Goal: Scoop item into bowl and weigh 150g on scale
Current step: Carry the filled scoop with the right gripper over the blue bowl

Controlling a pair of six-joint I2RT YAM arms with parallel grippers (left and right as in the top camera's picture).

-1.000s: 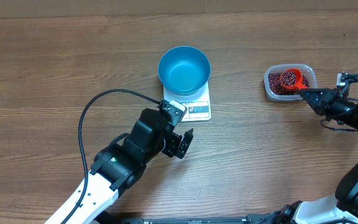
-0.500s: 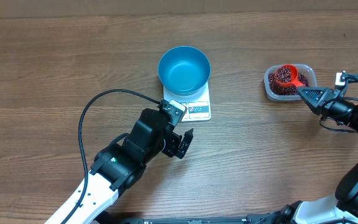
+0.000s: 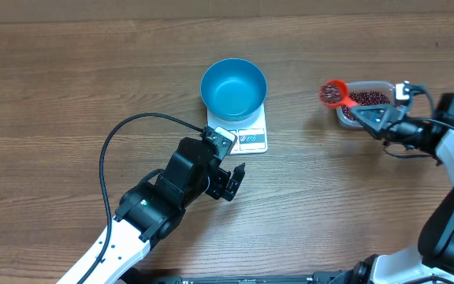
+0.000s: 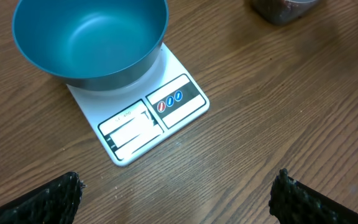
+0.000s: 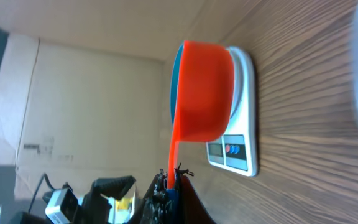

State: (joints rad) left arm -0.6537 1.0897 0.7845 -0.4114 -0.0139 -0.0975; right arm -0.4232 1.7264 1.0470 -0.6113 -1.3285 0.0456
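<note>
The blue bowl stands empty on the white scale at mid-table. My right gripper is shut on the handle of an orange-red scoop holding dark red beans, in the air just left of the clear tub of beans. In the right wrist view the scoop sits in front of the bowl and scale. My left gripper is open and empty on the near side of the scale. Its wrist view shows the bowl and the scale's display.
The left arm's black cable loops over the table on the left. The tub shows at the top edge of the left wrist view. Bare wood lies between the scale and the tub.
My right gripper has lifted the scoop, filled with beans, out of the tub and carried it left toward the bowl. The left arm has not moved.
</note>
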